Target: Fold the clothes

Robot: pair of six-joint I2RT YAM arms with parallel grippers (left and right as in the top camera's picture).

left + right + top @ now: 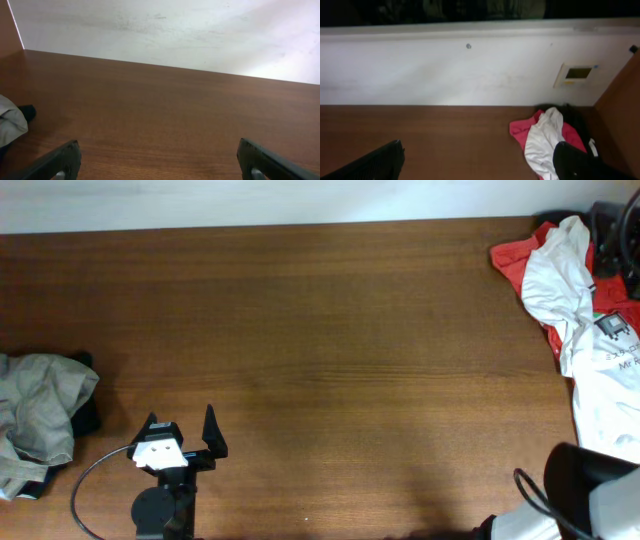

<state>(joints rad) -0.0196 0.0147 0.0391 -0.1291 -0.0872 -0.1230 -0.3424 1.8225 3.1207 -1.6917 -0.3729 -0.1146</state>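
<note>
Tool L (180, 418) & tool R (477, 162) apart, empty; khaki clothes (40, 405) far left; white tee (575, 290) print illegible.

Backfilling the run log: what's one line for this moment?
phase: fold not started | khaki garment: crumpled at far left, ungrasped | left pincer: open, empty | right pincer: open, empty

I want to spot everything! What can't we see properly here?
- Khaki garment: overhead, left edge cuts it off; trousers or shorts unclear.
- White T-shirt: overhead, print too small to read, right edge cuts it.
- Black garment: overhead, mostly hidden under the khaki garment.
</note>
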